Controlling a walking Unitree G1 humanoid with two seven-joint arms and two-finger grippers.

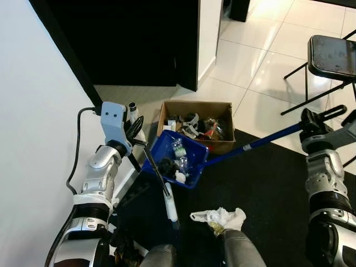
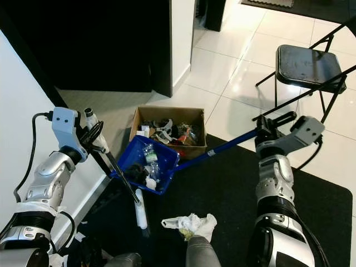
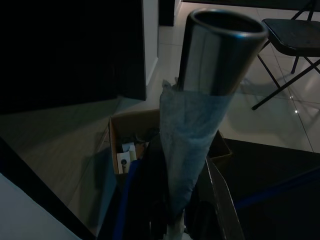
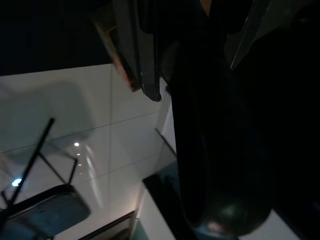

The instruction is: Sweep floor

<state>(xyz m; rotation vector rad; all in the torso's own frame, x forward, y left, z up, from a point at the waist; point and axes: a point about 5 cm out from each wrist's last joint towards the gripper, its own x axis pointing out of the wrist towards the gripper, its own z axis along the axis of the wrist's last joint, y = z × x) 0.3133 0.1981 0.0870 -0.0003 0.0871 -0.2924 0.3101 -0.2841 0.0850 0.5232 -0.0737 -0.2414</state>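
Dustpan, blue plastic, long-handled (image 1: 177,158), loaded with bottle and scraps, tipped at edge of open brown cardboard box (image 1: 196,125) on black mat (image 1: 267,183). Right gripper (image 2: 276,123) clamped on blue handle's far end. Left gripper (image 1: 133,127) closed on broom's silver metal handle (image 3: 220,50).

Judgement: raise handle end higher, keep pan lip over box rim so load slides in, not onto mat. Crumpled white plastic bag (image 1: 219,218) lies unswept near robot's legs.

Left wrist view adds box interior, paper wrap on handle. Right wrist view dark, shows folding chair (image 2: 306,67) on white tile.
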